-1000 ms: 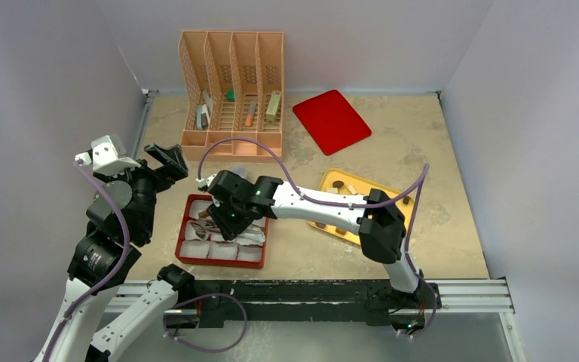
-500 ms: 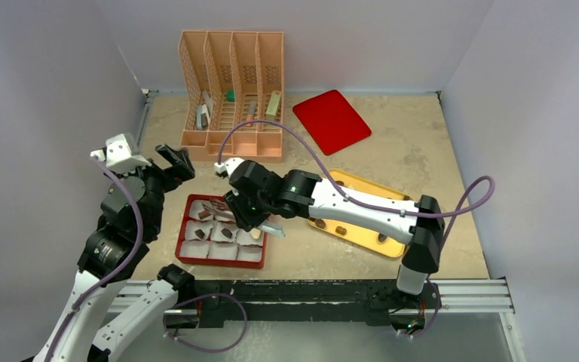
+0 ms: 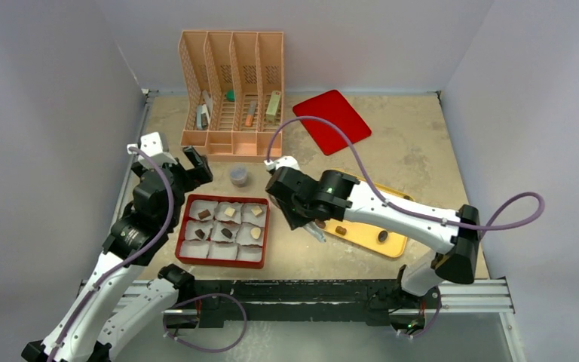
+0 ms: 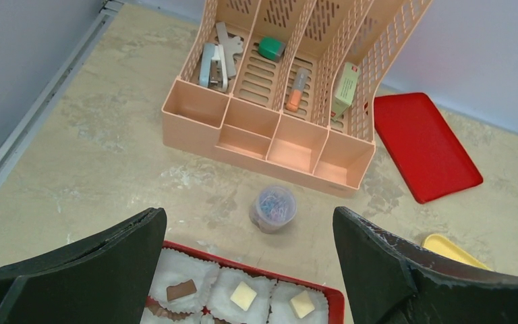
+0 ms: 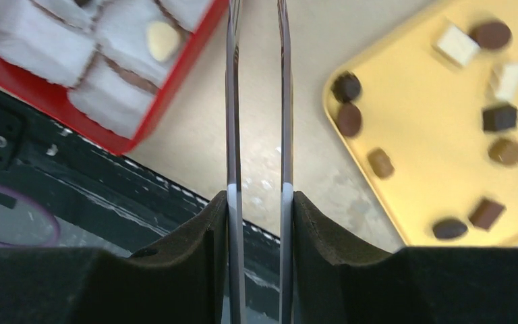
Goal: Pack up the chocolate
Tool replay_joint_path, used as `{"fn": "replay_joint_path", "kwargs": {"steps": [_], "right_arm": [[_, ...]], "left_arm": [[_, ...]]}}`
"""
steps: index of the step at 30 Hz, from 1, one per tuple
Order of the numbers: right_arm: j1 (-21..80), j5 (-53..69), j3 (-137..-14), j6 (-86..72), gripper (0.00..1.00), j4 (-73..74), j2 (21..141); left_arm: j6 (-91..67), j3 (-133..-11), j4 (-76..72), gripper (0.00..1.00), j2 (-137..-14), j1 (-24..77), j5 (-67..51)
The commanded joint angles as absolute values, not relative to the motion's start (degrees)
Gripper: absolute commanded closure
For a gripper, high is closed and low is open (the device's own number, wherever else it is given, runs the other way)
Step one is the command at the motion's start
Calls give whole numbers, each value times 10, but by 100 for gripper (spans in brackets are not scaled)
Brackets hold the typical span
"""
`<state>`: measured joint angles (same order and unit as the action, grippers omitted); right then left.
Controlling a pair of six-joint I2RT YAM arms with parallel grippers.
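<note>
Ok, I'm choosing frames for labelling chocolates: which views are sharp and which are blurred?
Top external: sharp, evenly lit. Left wrist: sharp, the chocolate in the red box clear. Right wrist: yellow tray and its pieces motion-blurred; the tweezers crisp.

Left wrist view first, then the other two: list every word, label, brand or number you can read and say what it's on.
No text can be read in any view.
On the pale green box in the peach organizer: any print is too small to read.
On the flat red tray, the yellow tray and the tweezers: no marks show.
</note>
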<state>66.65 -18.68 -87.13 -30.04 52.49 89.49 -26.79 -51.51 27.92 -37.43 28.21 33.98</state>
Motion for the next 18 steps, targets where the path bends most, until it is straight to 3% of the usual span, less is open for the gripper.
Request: {"fn": "replay_joint_path", "kwargs": {"steps": [1,18], "right_arm": [[656,-232,-849,-359,62,613,833],[611,-178,-746,-380,62,663,779]], "left_arm": [[-257,-502,240,6,-376,284,326],[-253,-492,236,6,-376,284,328]]}}
